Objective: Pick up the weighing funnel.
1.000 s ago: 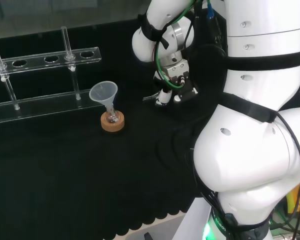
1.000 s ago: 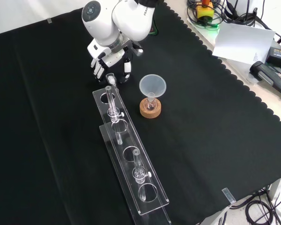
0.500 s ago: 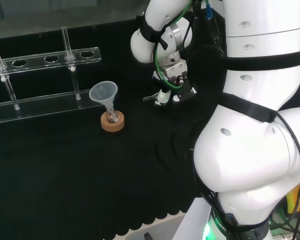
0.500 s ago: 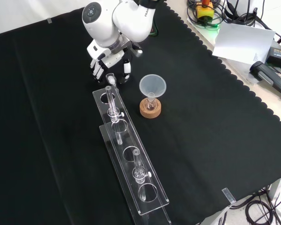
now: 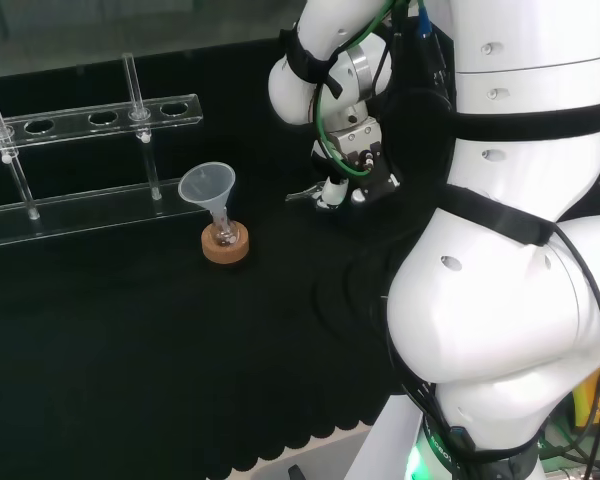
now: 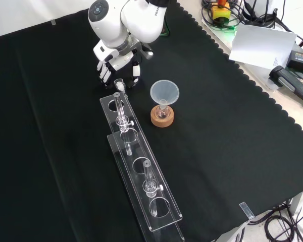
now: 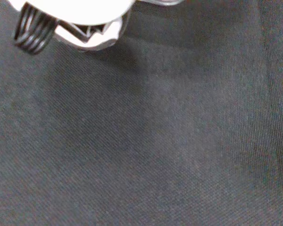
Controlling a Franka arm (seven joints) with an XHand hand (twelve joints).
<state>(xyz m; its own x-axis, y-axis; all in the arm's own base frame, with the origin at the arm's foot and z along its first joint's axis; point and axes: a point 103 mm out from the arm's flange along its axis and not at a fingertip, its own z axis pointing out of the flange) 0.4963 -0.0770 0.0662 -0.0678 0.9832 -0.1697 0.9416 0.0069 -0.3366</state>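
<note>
A small clear weighing funnel (image 6: 119, 83) shows in the upper centre-left of the front view, right at the black and white robot hand (image 6: 113, 60), which reaches down to the black woven cloth surface (image 6: 232, 126). The robot hand does not pinch it. To its lower right, a translucent cone-shaped funnel (image 6: 164, 92) stands stem-down in a small clear flask (image 6: 162, 114) on a round cork ring (image 6: 162, 121). A long clear plastic rack (image 6: 164, 212) with round holes holds upright glass tubes (image 6: 122, 113).
</note>
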